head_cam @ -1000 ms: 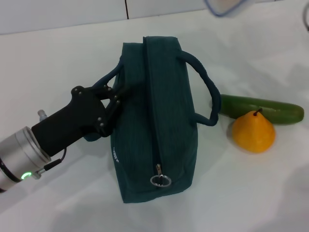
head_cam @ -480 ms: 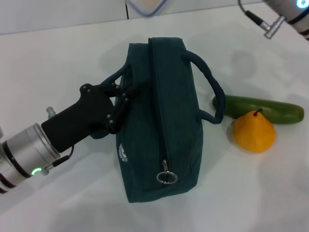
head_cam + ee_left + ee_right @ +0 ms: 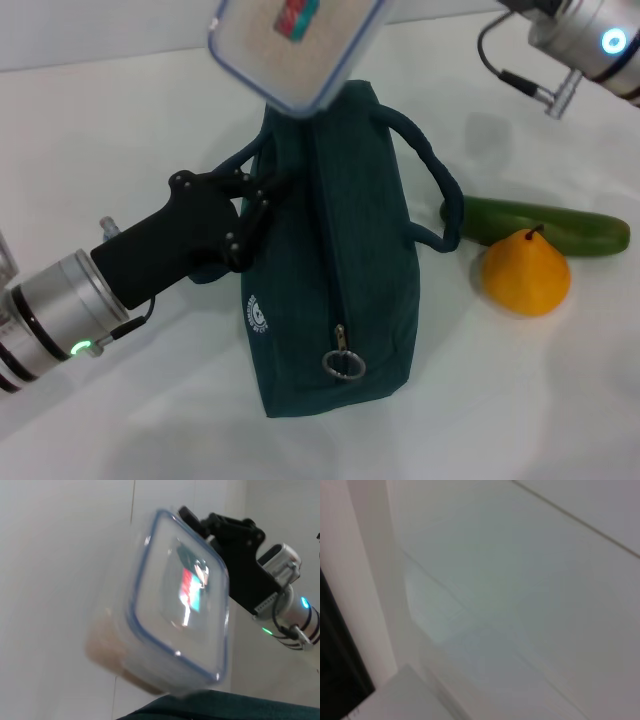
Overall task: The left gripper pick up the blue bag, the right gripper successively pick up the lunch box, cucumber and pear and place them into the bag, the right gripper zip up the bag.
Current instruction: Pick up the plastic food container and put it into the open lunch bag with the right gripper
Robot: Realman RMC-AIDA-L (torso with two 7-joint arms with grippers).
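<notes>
Lunch box (image 3: pixel 296 45) held tilted in the air above the far end of the blue bag (image 3: pixel 335 250), clamped by right gripper (image 3: pixel 200 522), lined up for the zip slot; left gripper (image 3: pixel 240 215) clenched on the left side fabric, steadying the bag. Versus earlier: box has swung in over the bag, bag nudged slightly; cucumber (image 3: pixel 545 225) and pear (image 3: pixel 525 272) unmoved on table (image 3: pixel 100 130)

I see the lunch box (image 3: pixel 296 45) has come down into the head view and now hangs over the far end of the blue bag (image 3: pixel 335 250). My right arm moved further in from the top right.
</notes>
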